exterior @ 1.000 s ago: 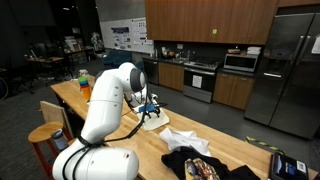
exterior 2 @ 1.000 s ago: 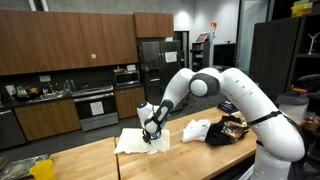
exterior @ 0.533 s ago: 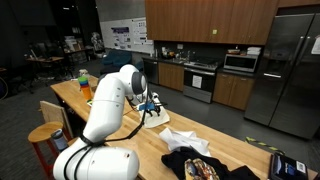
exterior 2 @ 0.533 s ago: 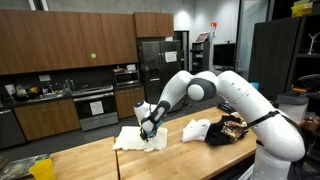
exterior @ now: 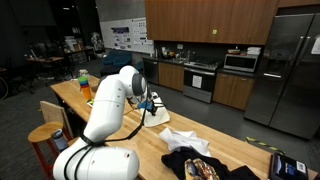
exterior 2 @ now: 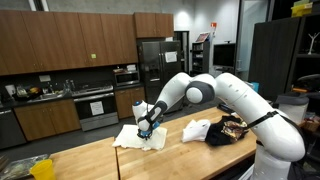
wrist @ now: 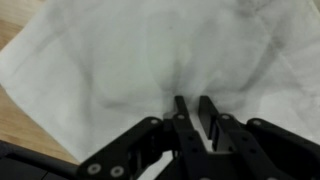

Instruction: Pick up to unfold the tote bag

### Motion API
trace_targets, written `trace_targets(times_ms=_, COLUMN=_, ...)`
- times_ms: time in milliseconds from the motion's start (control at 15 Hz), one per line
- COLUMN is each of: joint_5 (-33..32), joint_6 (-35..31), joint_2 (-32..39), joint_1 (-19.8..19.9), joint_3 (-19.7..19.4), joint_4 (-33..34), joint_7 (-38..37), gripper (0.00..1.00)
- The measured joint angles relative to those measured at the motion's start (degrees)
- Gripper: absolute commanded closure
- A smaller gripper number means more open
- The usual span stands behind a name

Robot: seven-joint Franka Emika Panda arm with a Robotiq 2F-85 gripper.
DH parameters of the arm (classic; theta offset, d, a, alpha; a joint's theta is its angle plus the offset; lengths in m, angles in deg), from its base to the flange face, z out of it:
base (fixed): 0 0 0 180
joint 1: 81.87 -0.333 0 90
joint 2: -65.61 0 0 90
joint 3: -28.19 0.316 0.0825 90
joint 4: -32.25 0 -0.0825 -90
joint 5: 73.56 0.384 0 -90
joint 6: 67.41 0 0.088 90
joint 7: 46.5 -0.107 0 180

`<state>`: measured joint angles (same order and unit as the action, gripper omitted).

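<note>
Step in hand, as judged: the grasp, start of pick-up. Not yet lifted or opened out. Next prob. called for a straight lift w/ pinch kept firm, high enough for thin cloth to hang & fall open. Risked catching top layer only, or a slip.

Showed desk (exterior 2: 85,160) across lower part of both exterior views. Found tote bag (exterior 2: 128,143) rumpled on it, lower centre-left in an exterior view, well apart from white cloth (exterior 2: 197,130) & black garment (exterior 2: 230,130) right of centre. Filled nearly all of wrist view w/ its cream fabric, bare wood only at left edge.

Had gripper (wrist: 193,103) at bottom centre of wrist view, down on bag's middle, touching. Looked all but together, seemingly clamped on a small fold of tote bag, w/ creases fanned out from tips.
</note>
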<state>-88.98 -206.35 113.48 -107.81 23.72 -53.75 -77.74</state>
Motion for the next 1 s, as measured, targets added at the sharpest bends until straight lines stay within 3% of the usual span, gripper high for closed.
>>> trace_targets(times_ms=467, joint_5=2.39, joint_6=0.09, joint_2=0.05, joint_1=0.04, joint_3=1.21, joint_4=0.08, joint_7=-1.23, gripper=1.00)
trace_targets(times_ms=733, joint_5=1.69, joint_6=0.57, joint_2=0.05, joint_1=-0.46, joint_3=3.25, joint_4=0.49, joint_7=3.77, gripper=1.00)
trace_targets(times_ms=800, joint_5=0.93, joint_6=0.76, joint_2=0.05, joint_1=-0.91, joint_3=3.60, joint_4=0.61, joint_7=5.88, gripper=0.74)
trace_targets(times_ms=867, joint_5=0.18, joint_6=1.03, joint_2=0.05, joint_1=-1.34, joint_3=3.85, joint_4=0.71, joint_7=7.94, gripper=0.98)
trace_targets(times_ms=933, joint_5=0.17, joint_6=1.05, joint_2=0.05, joint_1=-1.57, joint_3=3.97, joint_4=0.72, joint_7=8.08, gripper=0.93)
trace_targets(times_ms=1000, joint_5=0.17, joint_6=1.04, joint_2=0.09, joint_1=-1.73, joint_3=3.97, joint_4=0.72, joint_7=8.02, gripper=0.63)
